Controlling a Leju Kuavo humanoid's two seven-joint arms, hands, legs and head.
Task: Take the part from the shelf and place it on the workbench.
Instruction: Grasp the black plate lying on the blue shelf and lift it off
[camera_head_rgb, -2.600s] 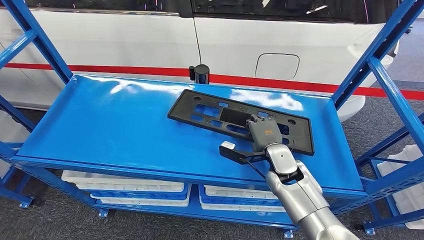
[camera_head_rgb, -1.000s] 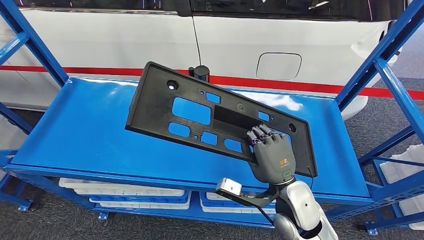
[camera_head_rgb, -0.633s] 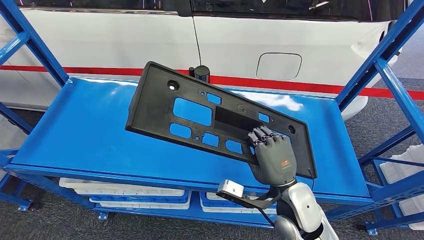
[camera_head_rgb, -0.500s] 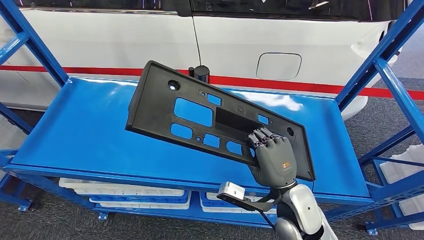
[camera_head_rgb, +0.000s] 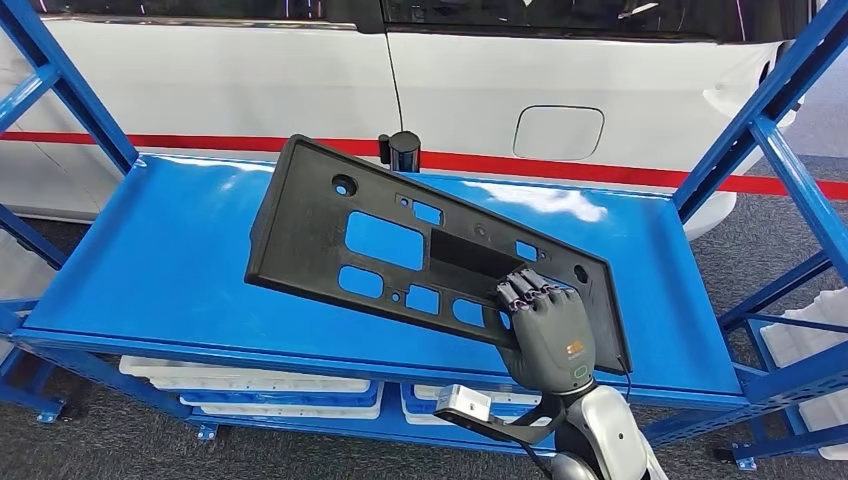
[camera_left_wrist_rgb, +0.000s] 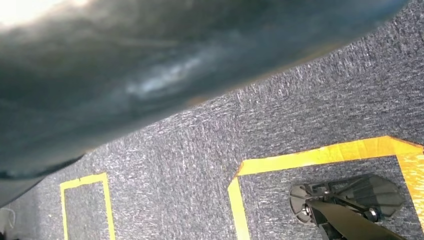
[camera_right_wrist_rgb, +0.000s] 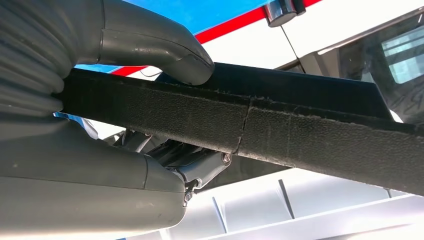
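Right hand: the right hand (camera_head_rgb: 548, 335) gripped the black part (camera_head_rgb: 400, 240) by its near right edge, dark fingers (camera_head_rgb: 522, 290) curled over the top face. In the right wrist view the thick grey thumb (camera_right_wrist_rgb: 165, 50) pressed on one face of the part's edge (camera_right_wrist_rgb: 280, 135) and the fingers closed on the other.
Part: the flat black panel with rectangular cut-outs and a round hole near its far left corner was held tilted above the blue shelf (camera_head_rgb: 170, 260), its left end raised and clear of the surface.
Left hand: I could not tell its state; the left wrist view looked down at grey carpet (camera_left_wrist_rgb: 200, 150) with yellow tape lines (camera_left_wrist_rgb: 320, 155).
Shelf: blue uprights (camera_head_rgb: 770, 110) stood at both sides, with white bins (camera_head_rgb: 250, 385) on the level below.
Behind: a white vehicle (camera_head_rgb: 450, 90) and a red barrier belt stood behind the shelf, and a small black cylinder (camera_head_rgb: 404, 150) stood at the shelf's far edge.
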